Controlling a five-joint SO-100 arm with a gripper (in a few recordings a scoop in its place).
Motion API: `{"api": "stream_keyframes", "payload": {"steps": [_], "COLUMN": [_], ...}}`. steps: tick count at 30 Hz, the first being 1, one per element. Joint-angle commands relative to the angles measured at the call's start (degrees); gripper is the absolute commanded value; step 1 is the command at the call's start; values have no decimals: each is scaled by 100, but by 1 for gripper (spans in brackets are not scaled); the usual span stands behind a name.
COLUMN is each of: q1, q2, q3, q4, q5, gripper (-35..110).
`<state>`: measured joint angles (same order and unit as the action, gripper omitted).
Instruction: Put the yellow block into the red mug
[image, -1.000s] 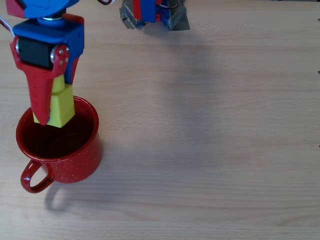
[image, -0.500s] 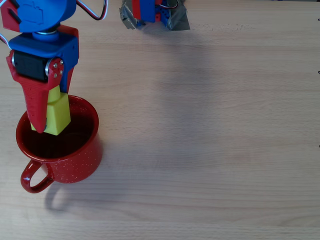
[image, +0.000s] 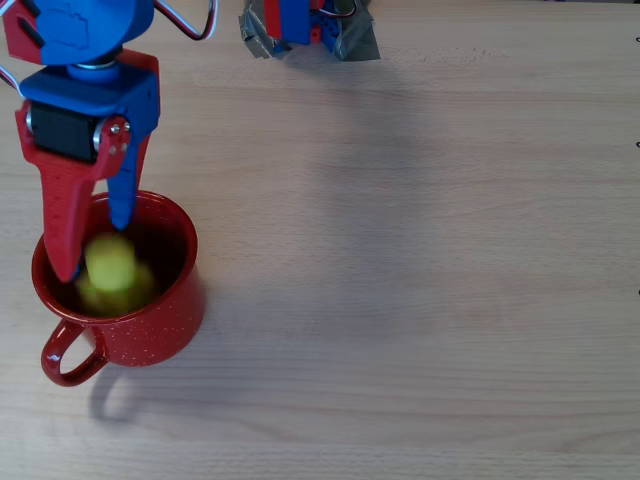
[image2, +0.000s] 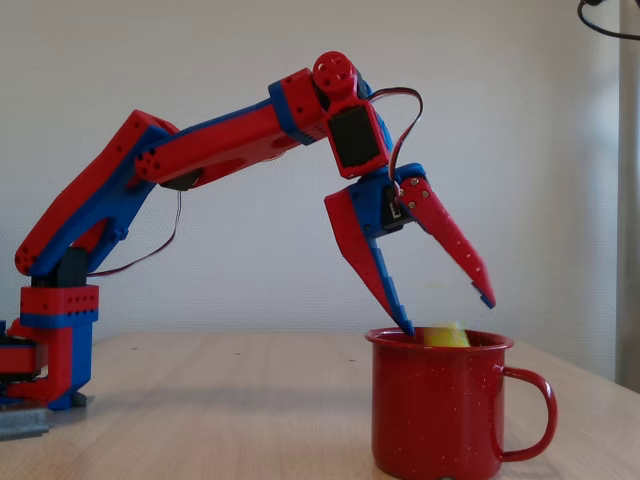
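The tool (image2: 447, 315) hangs over the red mug (image: 150, 320) with its jaws spread wide and nothing held between them. In the fixed view, one finger (image2: 372, 265) points steeply down, its tip right at the mug's rim, while the other angles outward and ends above the mouth of the mug. In the overhead view the tool (image: 95, 250) reaches down from the top left, its red finger (image: 62, 215) lying across the far left part of the rim and its shorter blue finger ending just inside the opening.

The yellow block (image: 112, 268) shows in the overhead view as a blurred yellow-green patch within the mug's dark interior (too smeared to tell its stud or which way it faces). In the fixed view the yellow block (image2: 446, 337) shows as a small sliver just above the rim of the red mug (image2: 435, 415), below the open jaws and free of both fingers.

The mug stands upright on the pale wooden table (image: 420, 250), near its left edge in the overhead view, with the loop handle (image: 68, 355) pointing to the lower left. The arm's base (image2: 50, 340) sits well apart from the mug, at the left of the fixed view.
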<state>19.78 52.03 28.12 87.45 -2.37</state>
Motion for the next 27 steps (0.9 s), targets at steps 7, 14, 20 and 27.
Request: {"api": "stream_keyframes", "payload": {"steps": [7,14,20,27], "q1": [9,0,0,-18], "q2": [378,396,422,457], "q3": [-352,-352,-352,-352], "q4": [158,176,220,220], "q5": [-123,-176,-193,-378], "gripper": [33,31,29,0]}}
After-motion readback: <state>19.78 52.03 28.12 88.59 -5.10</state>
